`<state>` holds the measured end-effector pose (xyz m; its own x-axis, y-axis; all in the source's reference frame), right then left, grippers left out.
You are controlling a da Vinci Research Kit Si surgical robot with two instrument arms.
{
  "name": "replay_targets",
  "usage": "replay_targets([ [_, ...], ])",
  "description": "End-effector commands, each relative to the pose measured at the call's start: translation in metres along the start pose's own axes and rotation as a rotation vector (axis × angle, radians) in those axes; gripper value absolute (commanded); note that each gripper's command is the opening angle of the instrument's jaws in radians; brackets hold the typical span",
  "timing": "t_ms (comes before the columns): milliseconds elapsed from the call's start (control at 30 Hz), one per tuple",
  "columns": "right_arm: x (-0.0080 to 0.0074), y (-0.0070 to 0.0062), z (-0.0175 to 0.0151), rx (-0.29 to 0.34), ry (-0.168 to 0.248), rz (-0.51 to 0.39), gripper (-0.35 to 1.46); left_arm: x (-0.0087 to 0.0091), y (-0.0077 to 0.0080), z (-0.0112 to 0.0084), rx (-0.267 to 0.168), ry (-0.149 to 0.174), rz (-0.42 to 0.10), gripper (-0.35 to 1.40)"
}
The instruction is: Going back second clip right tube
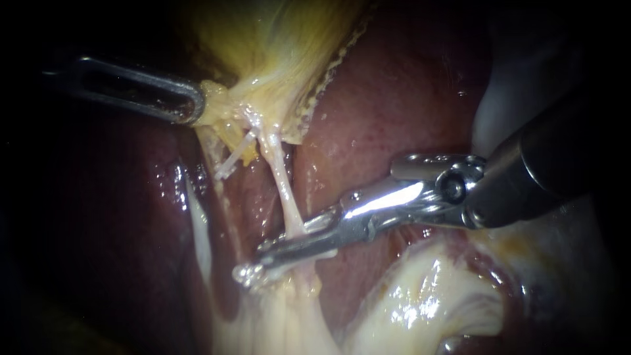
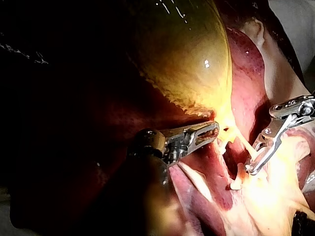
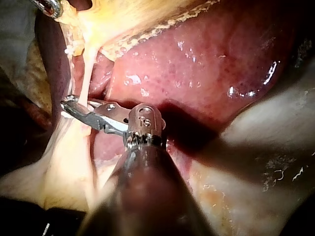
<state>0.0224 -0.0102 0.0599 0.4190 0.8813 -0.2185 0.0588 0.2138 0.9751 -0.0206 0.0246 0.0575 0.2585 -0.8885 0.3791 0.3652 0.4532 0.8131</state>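
Item: pale, thin, stringy right tube, stretched from yellow bulging gallbladder (far) to white tissue (near). Likely soft, slippery, easily torn; hold squarely across, without pulling. Right instrument: jaws slightly apart, straddling its near end. Left instrument: clamped on gallbladder's neck.
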Motion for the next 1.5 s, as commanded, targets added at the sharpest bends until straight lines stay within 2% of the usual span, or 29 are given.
replay_targets([
  [33, 0.0, 0.0, 0.0, -0.002, -0.002, 0.0, -0.35, 0.0, 0.0, 0.0, 0.0, 0.0, 0.0, -0.35],
  [100, 0.0001, 0.0, 0.0001, 0.006, 0.006, 0.0, -0.32, 0.0001, 0.0001, 0.0, 0.0, 0.0, 0.001, -0.35],
  [167, 0.0003, 0.0001, 0.0003, 0.015, 0.015, -0.006, 0.05, 0.0002, 0.0001, 0.0, 0.0, 0.0, -0.005, -0.35],
  [267, 0.0005, 0.0002, 0.0008, 0.015, 0.016, -0.107, 0.35, 0.0002, 0.0002, 0.0001, 0.0, 0.0, -0.004, -0.35],
  [300, 0.0005, 0.0002, 0.0009, 0.011, 0.021, -0.124, 0.38, 0.0002, 0.0002, 0.0001, 0.0, 0.0, -0.004, -0.35],
  [433, 0.0005, 0.0002, 0.001, -0.032, 0.066, -0.231, 0.44, 0.0002, 0.0003, 0.0001, 0.001, -0.002, -0.004, -0.35],
  [500, 0.0003, 0.0002, 0.0008, -0.088, 0.115, -0.306, 0.48, 0.0002, 0.0002, 0.0, 0.001, -0.002, -0.004, -0.35],
  [600, -0.0001, 0.0, 0.0003, -0.143, 0.151, -0.41, 0.5, 0.0002, 0.0002, 0.0, 0.002, -0.002, -0.004, -0.35],
  [767, -0.0015, -0.0007, -0.0014, -0.204, 0.178, -0.567, 0.5, 0.0002, 0.0003, 0.0, 0.002, -0.002, -0.004, -0.35],
  [967, -0.0031, -0.0023, -0.0046, -0.258, 0.183, -0.74, 0.5, 0.0003, 0.0005, 0.0, 0.003, -0.001, -0.003, -0.35],
  [1033, -0.0032, -0.0032, -0.006, -0.273, 0.175, -0.78, 0.5, 0.0003, 0.0005, 0.0, 0.003, -0.001, -0.003, -0.35],
  [1100, -0.003, -0.004, -0.0071, -0.299, 0.146, -0.811, 0.5, 0.0003, 0.0006, 0.0, 0.003, -0.001, -0.003, -0.35],
  [1233, -0.0024, -0.0059, -0.0092, -0.374, 0.026, -0.866, 0.5, 0.0004, 0.0006, 0.0, 0.003, -0.001, -0.002, -0.35],
  [1333, -0.0024, -0.0069, -0.0103, -0.415, -0.03, -0.889, 0.5, 0.0004, 0.0006, 0.0, 0.003, -0.001, -0.002, -0.35],
  [1500, -0.0024, -0.0077, -0.0114, -0.443, -0.023, -0.896, 0.5, 0.0005, 0.0006, 0.0, 0.003, -0.001, -0.002, -0.35],
])
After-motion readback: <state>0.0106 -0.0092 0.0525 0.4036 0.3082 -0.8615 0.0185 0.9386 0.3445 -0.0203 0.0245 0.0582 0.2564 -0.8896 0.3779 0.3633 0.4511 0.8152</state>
